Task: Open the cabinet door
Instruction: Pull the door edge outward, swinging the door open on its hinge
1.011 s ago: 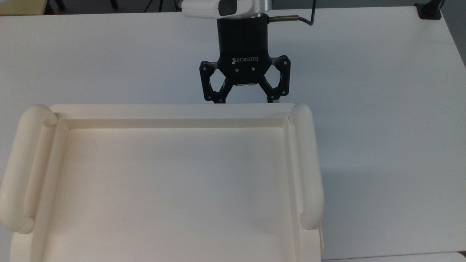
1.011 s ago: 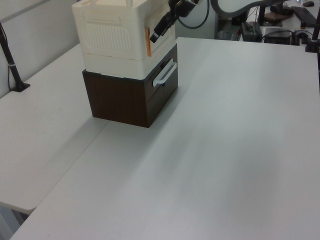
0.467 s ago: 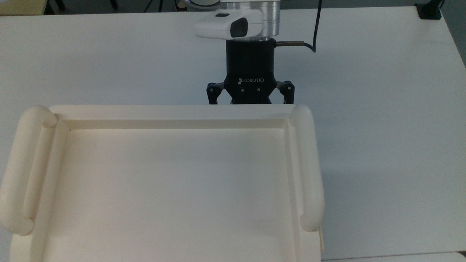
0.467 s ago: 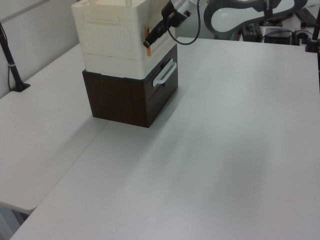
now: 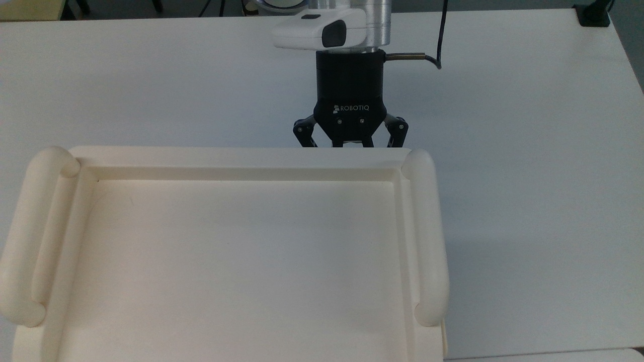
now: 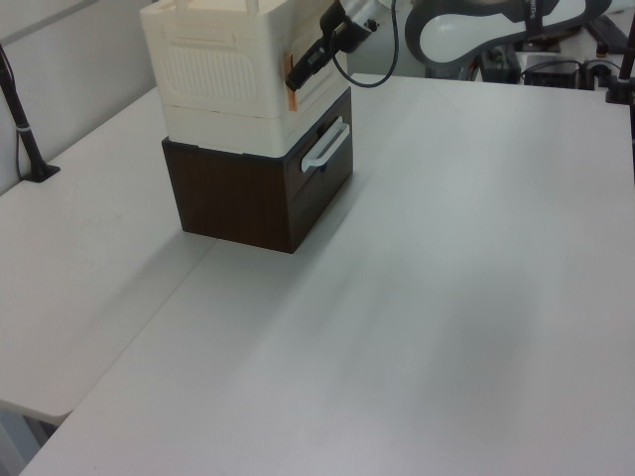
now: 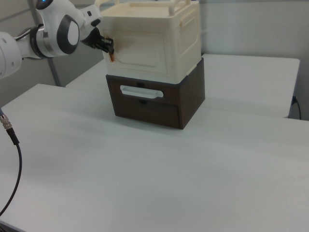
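Observation:
The cream cabinet stands on a dark brown drawer unit (image 7: 154, 106). Its door (image 7: 142, 48) is the recessed cream panel on the front and lies flush with the cabinet body. In the left view the door (image 6: 317, 84) shows edge-on, with a narrow orange-brown strip (image 6: 291, 71) at its corner. My gripper (image 7: 108, 48) is at the door's edge on the right view's left, right against that strip. In the top view the gripper (image 5: 351, 142) dips behind the far rim of the cabinet's tray-like top (image 5: 241, 156), which hides its tips. In the left view the gripper (image 6: 300, 69) touches the strip.
The drawer unit carries a white bar handle (image 7: 140, 92) just below the door. White table (image 6: 446, 297) stretches wide in front of the cabinet. A dark pole with a clamp (image 6: 25, 139) stands at the left view's left edge. A black cable (image 7: 12, 159) hangs at the right view's left.
The gripper has come in toward the cabinet front and shifted toward the top view's right, so its tips now sit under the top's rim. The door looks unmoved.

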`<state>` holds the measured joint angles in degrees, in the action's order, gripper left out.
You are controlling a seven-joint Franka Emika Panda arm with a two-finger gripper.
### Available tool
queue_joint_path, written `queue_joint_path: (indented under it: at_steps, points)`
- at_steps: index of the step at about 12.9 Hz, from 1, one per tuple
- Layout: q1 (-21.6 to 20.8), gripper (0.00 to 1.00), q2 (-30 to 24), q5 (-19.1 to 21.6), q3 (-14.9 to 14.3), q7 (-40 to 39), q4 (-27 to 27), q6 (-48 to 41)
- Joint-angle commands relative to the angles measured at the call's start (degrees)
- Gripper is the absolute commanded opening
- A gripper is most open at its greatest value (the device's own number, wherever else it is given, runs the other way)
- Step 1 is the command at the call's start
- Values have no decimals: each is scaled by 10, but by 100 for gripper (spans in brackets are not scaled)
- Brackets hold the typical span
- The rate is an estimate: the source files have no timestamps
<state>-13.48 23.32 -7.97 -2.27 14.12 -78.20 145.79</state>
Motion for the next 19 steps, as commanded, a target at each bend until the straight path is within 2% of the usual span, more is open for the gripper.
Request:
queue_joint_path:
  at_steps: [1,4,7,10,12,13,15,16,19]
  points:
    - [5,0,-13,-14,-5,3,9,6]
    - [6,0,-48,-5,-4,-22,-43,-19]
    - [6,0,-59,11,-3,-44,-52,-95]
    - [7,0,-64,53,-3,-100,-50,-195]
    - [9,0,-84,74,-7,-136,-51,-297]
    - [18,13,-94,78,-8,-147,-51,-341]
    - [26,82,-107,79,-11,-173,-49,-407]
    - [33,100,-117,80,-13,-184,-49,-441]
    - [37,100,-146,79,-47,-223,-49,-544]
